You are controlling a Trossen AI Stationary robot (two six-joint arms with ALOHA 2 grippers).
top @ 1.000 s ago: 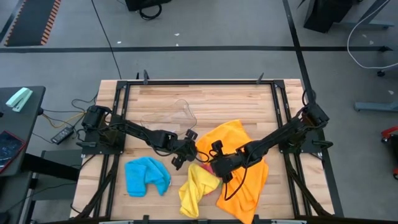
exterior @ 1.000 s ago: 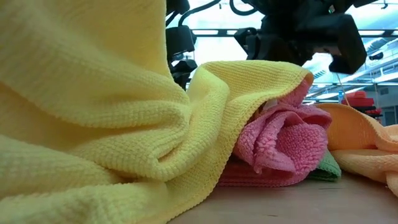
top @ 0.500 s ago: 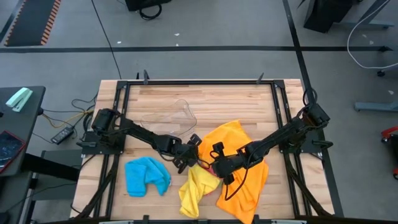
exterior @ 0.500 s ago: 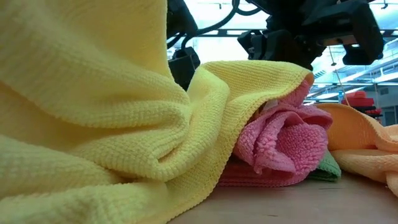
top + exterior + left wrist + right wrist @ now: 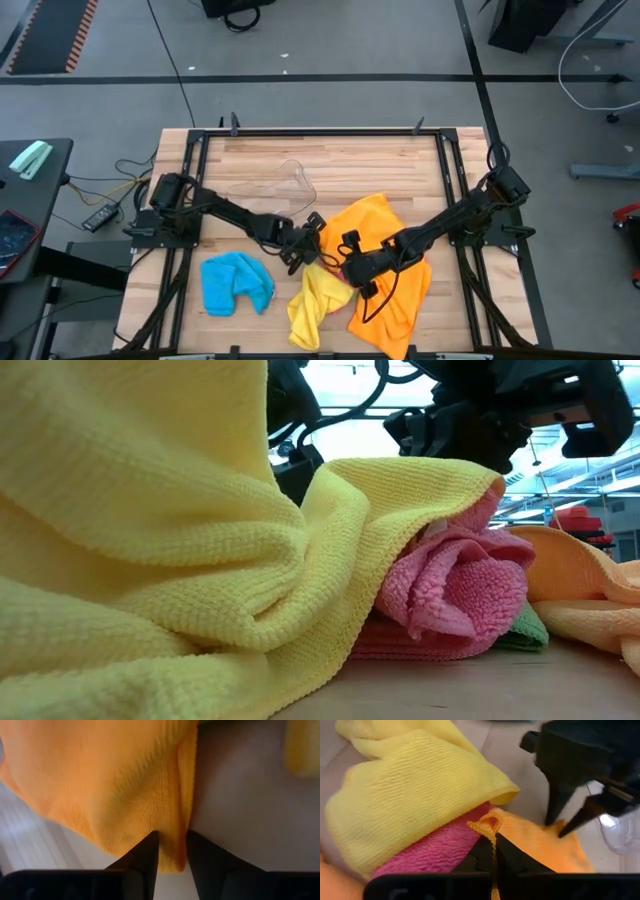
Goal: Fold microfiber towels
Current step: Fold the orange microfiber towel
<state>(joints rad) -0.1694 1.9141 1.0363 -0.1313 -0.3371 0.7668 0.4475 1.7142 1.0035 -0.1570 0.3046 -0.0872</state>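
Note:
An orange towel [image 5: 390, 265] lies crumpled right of the table's middle, beside a yellow towel [image 5: 315, 300]. A pink towel [image 5: 450, 590] and a green one [image 5: 530, 630] are wedged under the yellow one. A blue towel [image 5: 235, 282] lies bunched at the near left. My left gripper [image 5: 312, 250] is down at the orange towel's left edge, closing on it. Just right of it, my right gripper [image 5: 347, 268] is shut on the same towel. My left gripper has the orange towel's hemmed edge [image 5: 175, 840] between its two fingers, slanting down from the table's left. The cloth beyond the fingers lies slack on the table. My right gripper pinches a hemmed corner of the orange towel [image 5: 491, 826] between its two fingers, slanting down from the right. The hem loops up just past the fingertips, over the pink towel; the rest lies slack.
A clear plastic tub [image 5: 275, 185] lies on its side behind the left arm. Bare wood [image 5: 330, 160] stretches along the far half of the table. A black frame [image 5: 320, 132] runs around the table's edges.
My left gripper has sunk and gone a little toward the table's right, rolling as it went, down onto the orange towel's left edge. My right gripper and the towels have kept still.

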